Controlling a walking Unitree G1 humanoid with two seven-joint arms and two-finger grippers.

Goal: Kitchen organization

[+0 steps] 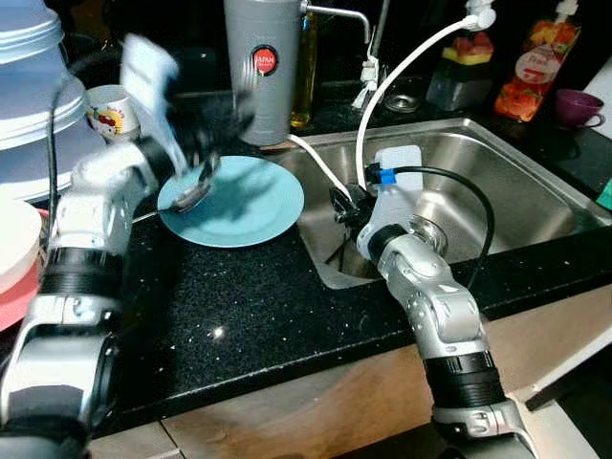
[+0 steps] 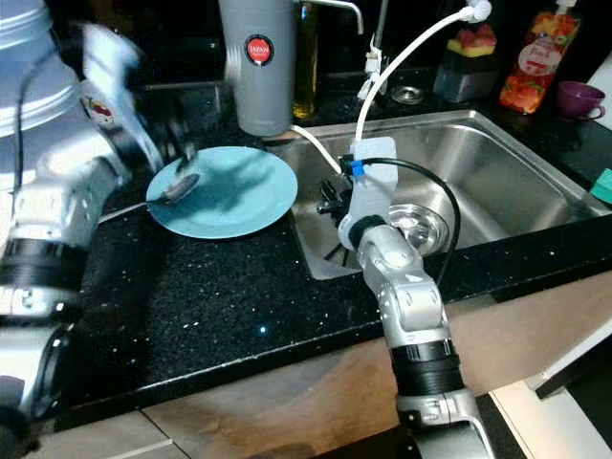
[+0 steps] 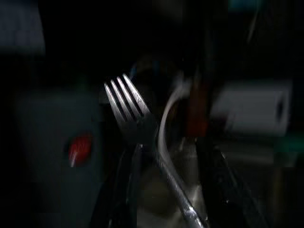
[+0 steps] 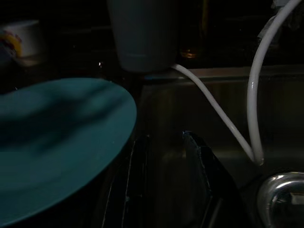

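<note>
A metal fork (image 3: 135, 118) stands between the two black fingers of the left gripper (image 1: 206, 177), which are apart on either side of its handle, tines pointing away from the wrist. The fork and gripper hang well above the left part of a round teal plate (image 1: 244, 206) that lies flat on the black speckled counter (image 1: 249, 316), just left of the sink. A spoon-like utensil (image 1: 191, 198) rests on the plate's left edge, well below the gripper, which does not touch it.

The left arm (image 1: 81, 258) reaches forward from the lower left, bent at the elbow, its wrist blurred. The left wrist view is very dark and soft, so little beyond the fork's tines and the fingers' outlines is legible.

The right gripper (image 4: 166, 180) hovers over the left end of the steel sink (image 1: 497, 182), near the plate's right rim. Its fingers are spread apart and hold nothing. The right arm (image 1: 435, 306) rises from the lower right and bends over the counter edge into the sink.

Behind the plate stands a tall grey container (image 1: 263, 67) with a red round label. A white hose (image 1: 392, 81) curves from the back wall down into the sink, near the drain (image 2: 416, 222). A small printed mug (image 1: 110, 112) sits at the far left, partly hidden by the left arm.
</note>
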